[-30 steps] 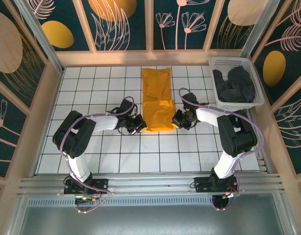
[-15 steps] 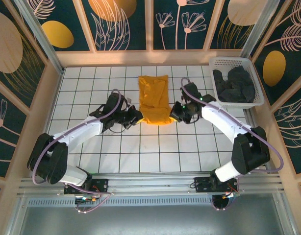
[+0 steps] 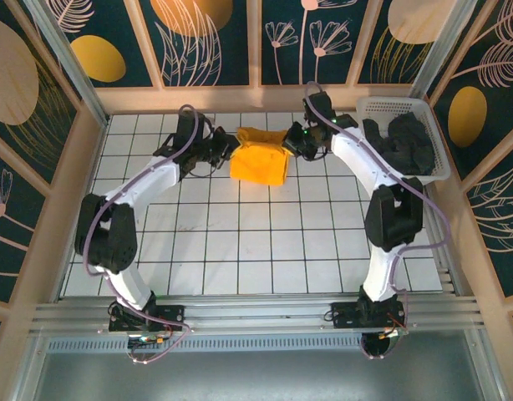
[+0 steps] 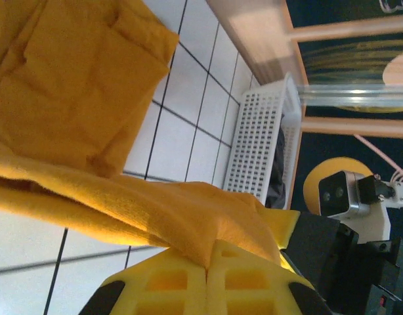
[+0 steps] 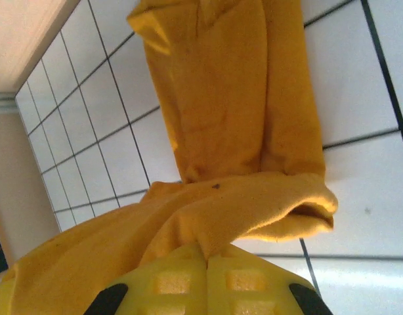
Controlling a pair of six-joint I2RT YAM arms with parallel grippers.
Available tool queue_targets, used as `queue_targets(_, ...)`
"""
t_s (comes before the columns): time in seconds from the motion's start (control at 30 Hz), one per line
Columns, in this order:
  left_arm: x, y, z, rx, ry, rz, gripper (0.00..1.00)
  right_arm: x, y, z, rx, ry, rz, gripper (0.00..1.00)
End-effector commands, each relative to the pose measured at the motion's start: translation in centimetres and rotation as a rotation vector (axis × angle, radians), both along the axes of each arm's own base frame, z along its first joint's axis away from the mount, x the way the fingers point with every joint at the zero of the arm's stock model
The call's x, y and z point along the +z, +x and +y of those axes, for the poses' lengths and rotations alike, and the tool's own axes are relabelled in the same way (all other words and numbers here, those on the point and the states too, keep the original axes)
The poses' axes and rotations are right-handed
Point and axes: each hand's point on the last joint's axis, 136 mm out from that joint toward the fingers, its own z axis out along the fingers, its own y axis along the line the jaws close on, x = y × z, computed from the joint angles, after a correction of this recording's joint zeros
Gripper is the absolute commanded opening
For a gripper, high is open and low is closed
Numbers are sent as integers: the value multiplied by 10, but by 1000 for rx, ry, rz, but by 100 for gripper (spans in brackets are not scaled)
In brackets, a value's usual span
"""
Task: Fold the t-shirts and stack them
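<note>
White gridded counter (image 3: 240,242), leaf-patterned walls (image 3: 206,42) — one mustard t-shirt (image 3: 259,163) upper centre, my left jaws and right jaws each clamped on it; dark t-shirts (image 3: 400,144), count unclear, heaped in one basket (image 3: 390,102).

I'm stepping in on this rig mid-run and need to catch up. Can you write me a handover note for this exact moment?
The left gripper is shut on the mustard orange-yellow cloth t-shirt at its far left corner.
The right gripper is shut on the same shirt at its far right corner.
The shirt is held up at the far middle of the white tiled table. The dark charcoal t-shirts are heaped in the white plastic lattice basket, far right.
Under way: mustard shirt being folded over, not yet released.
Left: release it, then fold and stack the dark shirts.
</note>
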Motion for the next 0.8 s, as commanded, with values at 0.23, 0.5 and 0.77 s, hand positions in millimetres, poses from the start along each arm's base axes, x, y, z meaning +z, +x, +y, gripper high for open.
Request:
queue_targets(0.23, -26, 96, 15, 72, -6, -24, 0, -23, 96, -5, -4, 49, -77, 0)
queue_targets(0.5, -26, 156, 25, 125, 14, -72, 41, 11, 153, -23, 81, 89, -299, 69)
queue_targets(0.77, -26, 84, 23, 145, -26, -30, 49, 23, 95, -40, 55, 63, -279, 68)
